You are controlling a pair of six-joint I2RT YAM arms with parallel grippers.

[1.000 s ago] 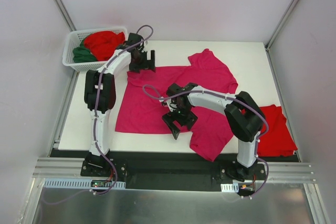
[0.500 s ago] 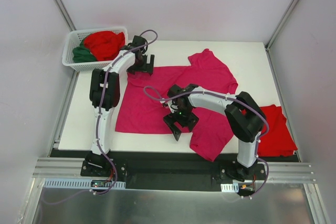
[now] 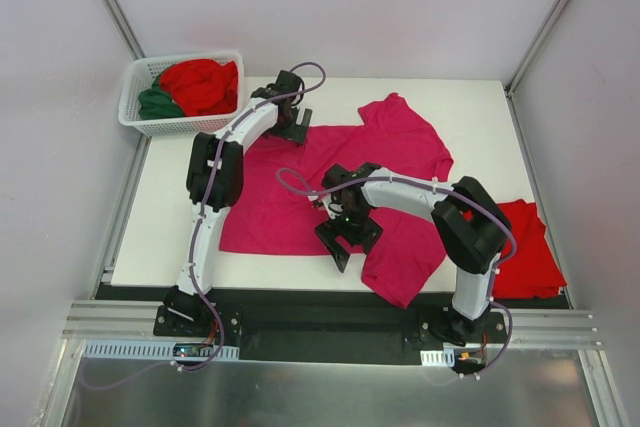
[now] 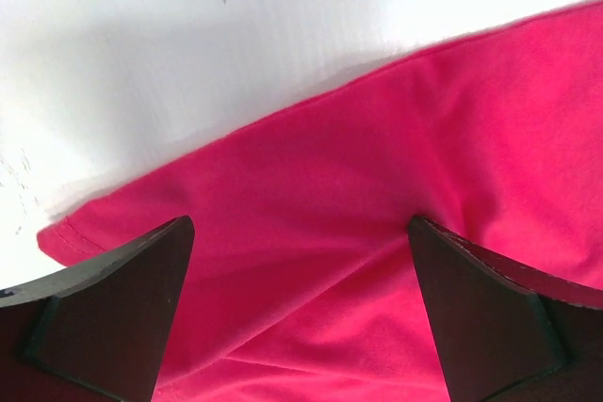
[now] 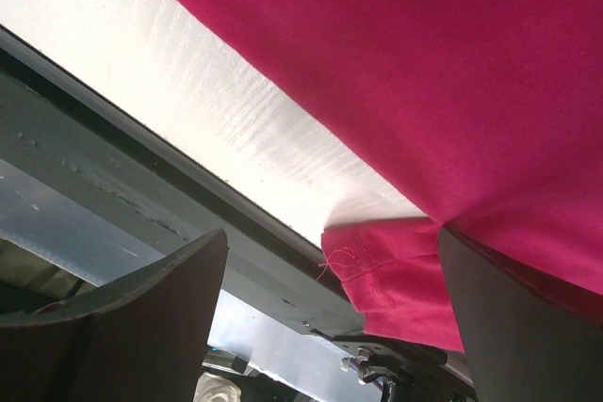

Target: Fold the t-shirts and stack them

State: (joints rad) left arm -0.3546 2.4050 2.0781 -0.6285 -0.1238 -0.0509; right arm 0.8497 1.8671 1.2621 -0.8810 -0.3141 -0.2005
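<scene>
The magenta t-shirt point(image 3: 275, 207) lies flat in the middle of the table point(image 3: 480, 107), its long axis running nine to three o'clock, hem at nine and neck apparently at three. Both sets of jaws gape empty, the left gripper point(image 3: 291, 129) over its twelve-o'clock edge and the right gripper point(image 3: 348, 240) over its six-o'clock edge. I'd have each drop squarely and pinch only the edge before folding.

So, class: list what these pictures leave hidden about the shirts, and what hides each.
- Top view: green shirt in the basket, mostly under a red shirt; the count there is unclear.
- Top view: middle of the pink shirt, behind the right arm.
- Wrist views: the pink shirt is cut off by the frame edges.
</scene>
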